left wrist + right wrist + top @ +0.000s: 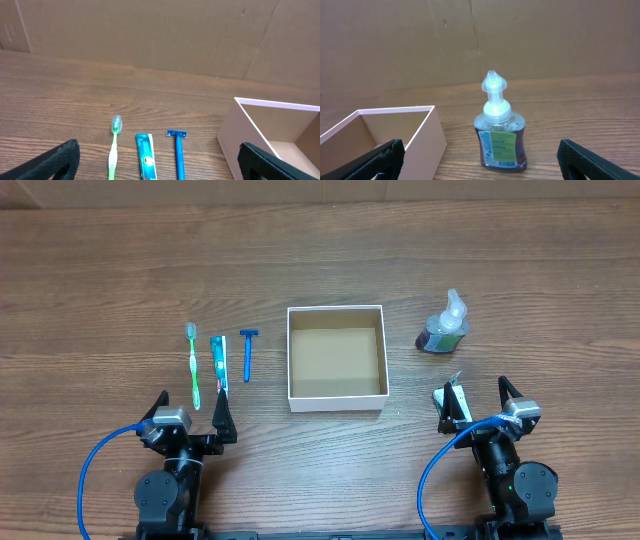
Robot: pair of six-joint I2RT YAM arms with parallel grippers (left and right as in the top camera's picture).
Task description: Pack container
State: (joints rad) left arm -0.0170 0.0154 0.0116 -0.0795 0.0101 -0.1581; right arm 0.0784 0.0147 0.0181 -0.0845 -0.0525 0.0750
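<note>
The container (336,397), a square white box with a brown inside, stands empty at the table's middle; its wall shows in the left wrist view (240,135) and the right wrist view (427,137). Left of it lie a green toothbrush (194,365), a toothpaste tube (218,363) and a blue razor (247,352), also in the left wrist view: toothbrush (114,147), tube (145,156), razor (178,152). A soap pump bottle (443,325) stands right of the box, and shows in the right wrist view (499,132). My left gripper (190,413) and right gripper (484,400) are open, empty, near the front edge.
A brown cardboard wall (150,35) backs the wooden table (120,270). Blue cables (90,470) loop by each arm base at the front edge.
</note>
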